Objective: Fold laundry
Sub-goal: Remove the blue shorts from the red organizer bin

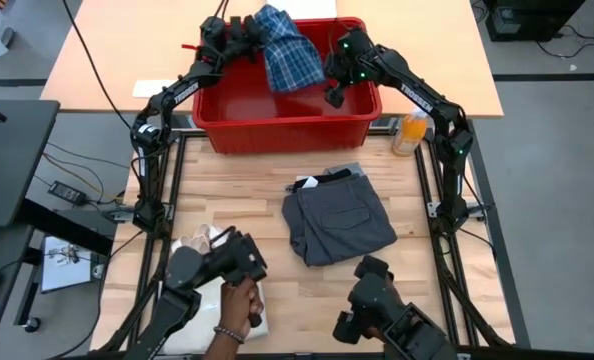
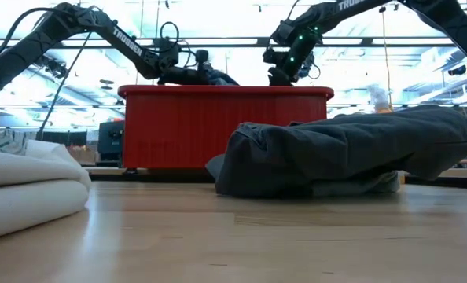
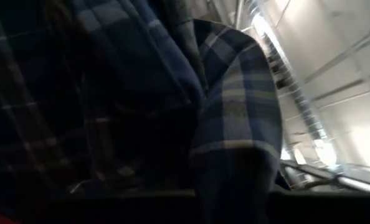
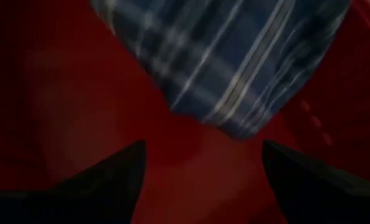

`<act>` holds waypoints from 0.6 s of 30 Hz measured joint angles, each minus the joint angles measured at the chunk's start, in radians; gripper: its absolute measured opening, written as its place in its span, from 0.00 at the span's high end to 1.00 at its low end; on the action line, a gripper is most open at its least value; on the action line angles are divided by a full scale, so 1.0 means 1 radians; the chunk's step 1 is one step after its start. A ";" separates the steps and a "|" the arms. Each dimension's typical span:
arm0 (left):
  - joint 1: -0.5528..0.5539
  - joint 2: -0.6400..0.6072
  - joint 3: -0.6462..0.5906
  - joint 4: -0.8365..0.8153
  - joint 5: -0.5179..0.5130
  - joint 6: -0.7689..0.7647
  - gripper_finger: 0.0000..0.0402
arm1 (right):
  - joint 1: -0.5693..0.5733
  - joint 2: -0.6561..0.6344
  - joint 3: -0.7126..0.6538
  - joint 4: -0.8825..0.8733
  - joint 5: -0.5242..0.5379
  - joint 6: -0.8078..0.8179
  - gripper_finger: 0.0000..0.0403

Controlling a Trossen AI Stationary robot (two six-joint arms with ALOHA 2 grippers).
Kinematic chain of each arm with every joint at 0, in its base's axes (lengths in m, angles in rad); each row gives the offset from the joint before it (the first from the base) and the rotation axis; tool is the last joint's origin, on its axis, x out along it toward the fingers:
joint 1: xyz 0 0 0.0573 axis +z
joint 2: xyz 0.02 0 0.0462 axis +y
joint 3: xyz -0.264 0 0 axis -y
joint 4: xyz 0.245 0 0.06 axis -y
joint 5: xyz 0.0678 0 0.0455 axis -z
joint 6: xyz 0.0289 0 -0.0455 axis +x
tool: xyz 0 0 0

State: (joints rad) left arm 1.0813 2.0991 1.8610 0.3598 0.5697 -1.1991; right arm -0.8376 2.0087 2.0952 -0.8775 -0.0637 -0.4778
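Observation:
A blue-and-white plaid piece (image 1: 282, 50) hangs over the red bin (image 1: 227, 120) at the table's far edge. My left gripper (image 1: 249, 30) is shut on its upper part at the bin's far left. In the left wrist view the plaid cloth (image 3: 235, 112) fills the left and middle of the picture. My right gripper (image 4: 203, 186) stands open inside the bin, just right of the cloth's lower end (image 4: 235, 74), with nothing between its fingers. Folded charcoal shorts (image 1: 337, 222) lie flat on the table's middle. My left gripper holds the plaid piece by its upper part (image 1: 262, 28), coming roughly level from the table's left. The cloth itself hides the place of contact. It hangs down slack from the gripper, its lower end (image 1: 295, 80) inside the bin.
A pale folded cloth (image 1: 209, 245) lies at the near left, and a person's hand (image 1: 239, 318) is by it. Two black devices (image 1: 377, 300) sit along the near edge. An orange bottle (image 1: 409, 132) stands right of the bin. Bare wood shows between the bin and the shorts.

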 joint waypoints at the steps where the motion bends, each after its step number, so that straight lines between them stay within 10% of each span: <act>1: 0.000 0.000 0.000 0.017 -0.003 -0.017 0.96 | 0.001 0.002 -0.005 0.000 0.035 -0.008 0.20; 18: -0.036 0.000 0.210 -0.013 -0.026 -0.103 0.96 | 0.085 0.002 -0.073 0.565 0.289 -0.317 0.26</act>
State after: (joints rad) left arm 1.0455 2.0991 2.0711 0.3470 0.5436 -1.3018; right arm -0.7526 2.0109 2.0220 -0.3129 0.2249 -0.7945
